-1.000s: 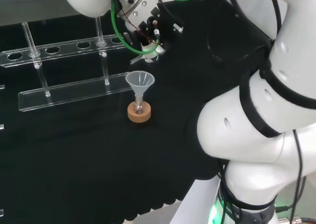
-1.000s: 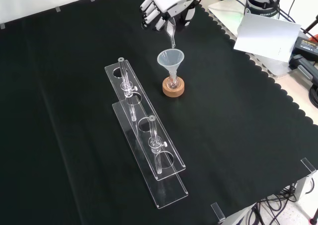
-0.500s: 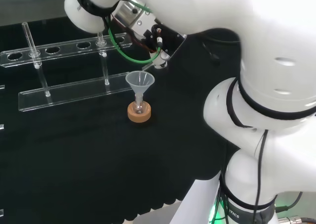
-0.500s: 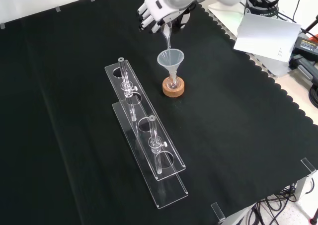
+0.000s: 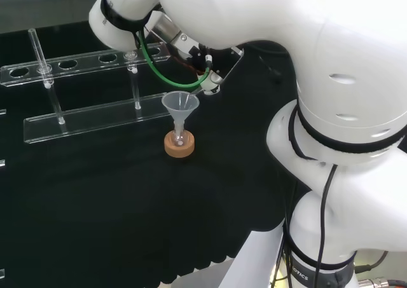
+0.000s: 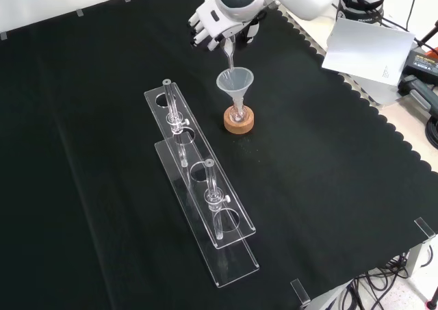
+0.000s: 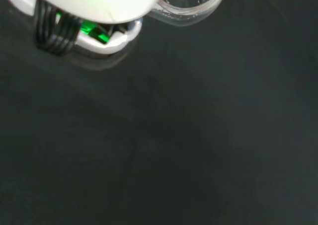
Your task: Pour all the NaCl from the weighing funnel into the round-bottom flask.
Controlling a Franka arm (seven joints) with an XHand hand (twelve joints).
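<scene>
We have the hand (image 6: 220, 24) raised at the far side of the worktop (image 6: 96, 187) in the front view, its fingers curled round a small clear weighing funnel (image 6: 228, 51) whose narrow spout points down at the mouth of the larger clear funnel (image 6: 235, 83). That larger funnel sits in the neck of a small round flask (image 6: 238, 111), which rests on a cork ring (image 6: 239, 122) near the middle of the black cloth. In the front view the spout tip hangs just above the wide funnel's rim, close to it, though we cannot tell whether it touches. In the wrist view we see the rounded bowl of the weighing funnel (image 7: 191, 1) beside the palm, with pale specks or droplets inside, which we take to be salt not yet emptied; we cannot say how much. In the head view the arm's links cover most of the hand, and the funnel (image 5: 180, 103) and cork ring (image 5: 180, 143) stand clear below it. We judge the carrying and lining-up done and the pouring itself under way or about to start: what is left is to tilt further so all the grains run down, and we cannot make out any salt in the flask. To the left in the front view, a clear rack (image 6: 198, 187) with two glass tubes stands apart and plays no role.
</scene>
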